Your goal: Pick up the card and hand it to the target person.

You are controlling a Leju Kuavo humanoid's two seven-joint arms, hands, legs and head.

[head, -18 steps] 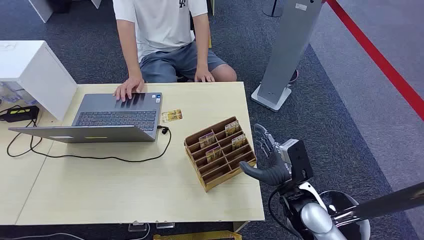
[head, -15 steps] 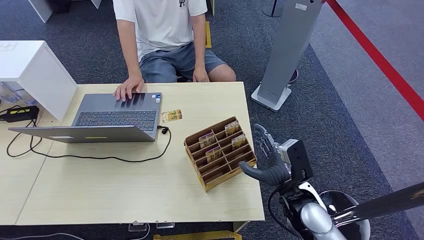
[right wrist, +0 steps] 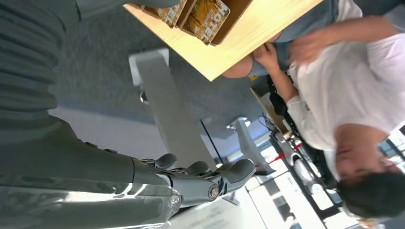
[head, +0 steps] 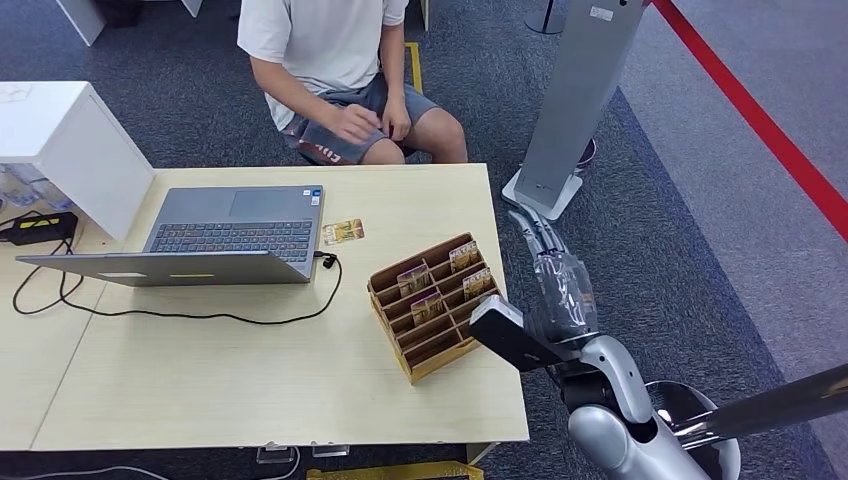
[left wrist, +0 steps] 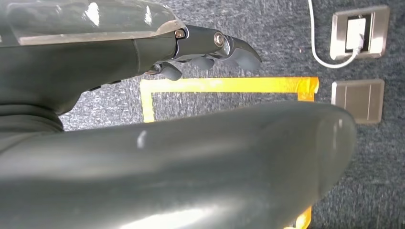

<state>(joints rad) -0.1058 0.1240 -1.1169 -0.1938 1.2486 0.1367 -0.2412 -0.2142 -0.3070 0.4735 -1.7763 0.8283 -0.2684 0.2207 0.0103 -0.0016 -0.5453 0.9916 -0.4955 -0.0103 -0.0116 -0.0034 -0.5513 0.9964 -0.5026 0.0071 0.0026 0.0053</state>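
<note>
**Cards wait in wooden rack as robot's right hand hangs off the table edge**

Several yellow-printed cards (head: pixel 437 288) stand upright in the slots of a stepped wooden card holder (head: pixel 440 306) near the right side of a light wooden table (head: pixel 250 380). One more loose card (head: pixel 343 232) lies flat on the tabletop just beside the right corner of an open grey laptop (head: pixel 215 238), apart from the rack. A black cable (head: pixel 200 316) loops across the table in front of the laptop.

The robot's right hand (head: pixel 555 285) is raised just off the table's right edge, beside the card holder and not touching it. Its fingers (right wrist: pixel 210 179) are stretched out and apart, holding nothing. In the left wrist view, the left hand (left wrist: pixel 191 47) hangs over grey carpet marked with yellow tape (left wrist: pixel 224 86); its fingers are slightly curled, spread and empty.

A person (head: pixel 335 70) in a white T-shirt and grey shorts sits at the far side of the table, both hands in the lap. A grey kiosk stand (head: pixel 575 105) rises from the carpet to the right, and a white box (head: pixel 65 150) sits at the table's left end.
</note>
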